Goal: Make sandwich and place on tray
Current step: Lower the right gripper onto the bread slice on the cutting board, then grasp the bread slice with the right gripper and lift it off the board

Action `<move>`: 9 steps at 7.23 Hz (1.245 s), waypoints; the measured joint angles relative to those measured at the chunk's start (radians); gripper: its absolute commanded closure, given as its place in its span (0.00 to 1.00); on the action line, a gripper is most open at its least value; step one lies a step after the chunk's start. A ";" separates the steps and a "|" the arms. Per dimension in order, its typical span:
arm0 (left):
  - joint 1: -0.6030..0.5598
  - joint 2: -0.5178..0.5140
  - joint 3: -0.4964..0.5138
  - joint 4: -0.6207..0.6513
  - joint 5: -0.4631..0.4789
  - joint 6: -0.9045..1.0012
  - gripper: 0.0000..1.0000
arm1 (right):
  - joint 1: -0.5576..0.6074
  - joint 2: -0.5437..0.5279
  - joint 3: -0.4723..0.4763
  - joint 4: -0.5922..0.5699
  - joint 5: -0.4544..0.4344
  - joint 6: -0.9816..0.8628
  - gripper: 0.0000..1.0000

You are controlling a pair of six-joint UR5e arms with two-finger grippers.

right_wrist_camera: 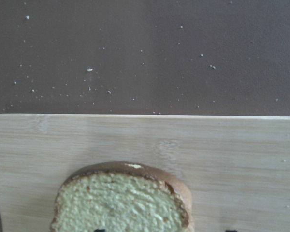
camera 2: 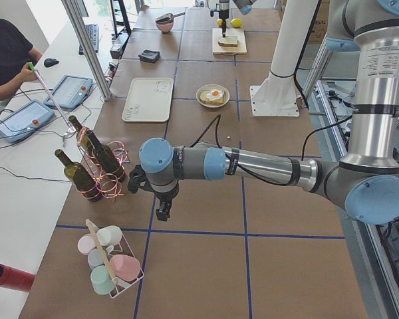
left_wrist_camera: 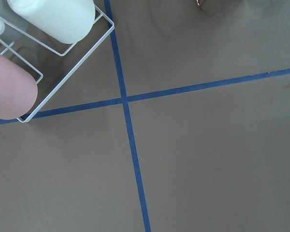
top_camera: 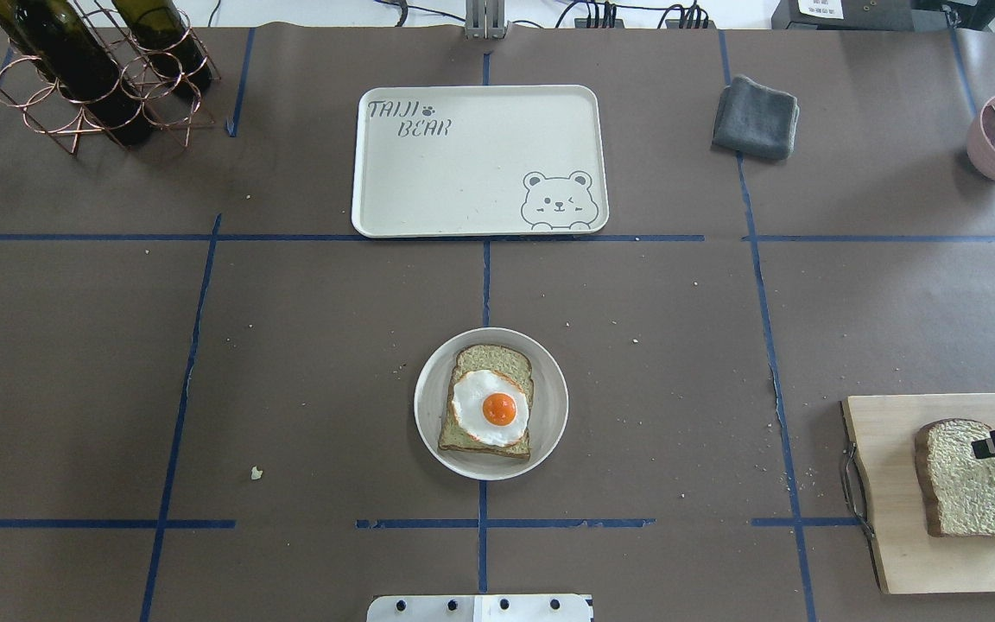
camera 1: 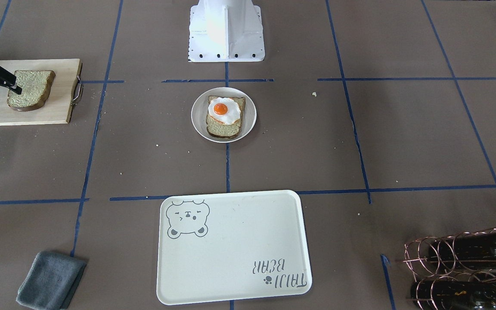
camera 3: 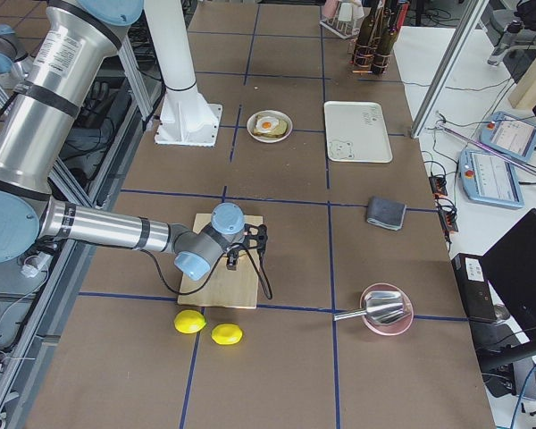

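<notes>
Table (top_camera: 290, 345) bears two bread slices (top_camera: 972, 484), one tray (top_camera: 463, 173); right gripper (camera 1: 6, 92) spread, left gripper (camera 2: 161, 211) wide open.

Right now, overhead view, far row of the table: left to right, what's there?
Copper wire rack of dark wine bottles → cream-white rectangular bear-print tray → folded grey cloth → round pink bowl.

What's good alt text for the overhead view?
A plate at centre holds a bread slice topped with a fried egg, with the bear-print tray beyond it. At the right edge, the right tool hangs over a second bread slice on a wooden cutting board.
</notes>
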 measured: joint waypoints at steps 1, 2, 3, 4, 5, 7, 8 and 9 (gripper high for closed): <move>0.000 0.000 0.000 0.000 0.000 0.000 0.00 | -0.008 0.000 -0.009 0.012 -0.001 0.012 0.46; 0.000 0.000 0.000 0.000 0.000 0.000 0.00 | -0.012 0.000 -0.013 0.016 -0.001 0.017 0.64; 0.000 0.000 0.000 0.000 0.000 0.000 0.00 | -0.014 0.000 -0.014 0.018 0.000 0.020 0.69; 0.000 0.000 0.000 0.000 0.000 0.000 0.00 | -0.015 0.000 -0.015 0.018 0.000 0.023 0.79; 0.000 0.000 -0.001 0.000 0.000 0.000 0.00 | -0.016 -0.001 -0.016 0.019 0.000 0.023 0.98; -0.001 0.001 -0.006 0.000 0.000 0.000 0.00 | -0.019 -0.003 -0.017 0.019 0.004 0.024 1.00; -0.002 0.001 -0.012 0.000 -0.004 -0.001 0.00 | -0.021 -0.003 -0.017 0.019 0.005 0.024 1.00; -0.002 0.002 -0.017 0.001 -0.010 -0.002 0.00 | -0.022 -0.004 -0.015 0.019 0.010 0.024 1.00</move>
